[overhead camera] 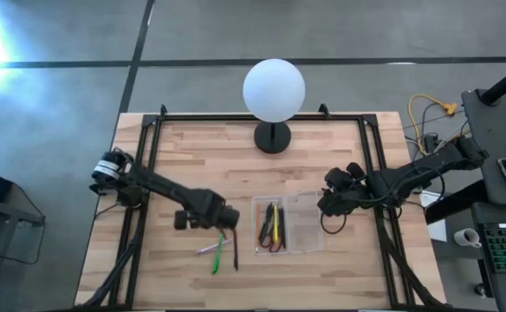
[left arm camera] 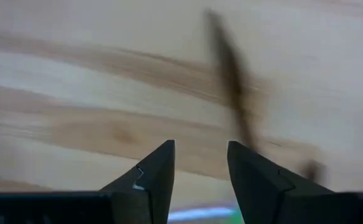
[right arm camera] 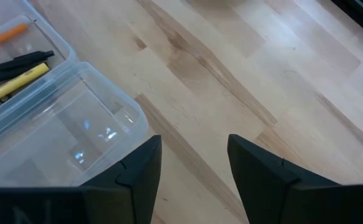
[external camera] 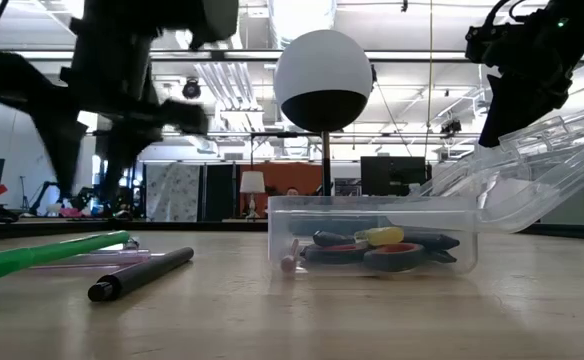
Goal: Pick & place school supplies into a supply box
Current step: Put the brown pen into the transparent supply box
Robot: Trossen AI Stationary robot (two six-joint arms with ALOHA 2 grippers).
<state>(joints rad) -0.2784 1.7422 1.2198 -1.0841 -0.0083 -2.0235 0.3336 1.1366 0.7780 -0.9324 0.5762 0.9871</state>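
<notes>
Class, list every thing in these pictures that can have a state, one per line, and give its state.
Clear plastic supply box: open, lid folded back, partly filled.
Yellow pen: inside the box.
Red-handled scissors: inside the box.
Green pen: lying on the table, outside the box.
Dark pen: lying on the table, outside.
White globe lamp: upright.
Left gripper: open, empty.
Right gripper: open, empty, beside the lid.

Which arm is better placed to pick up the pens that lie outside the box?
The left: its pincer hangs open just above the green pen and black pen. The right pincer waits beyond the open supply box.
</notes>
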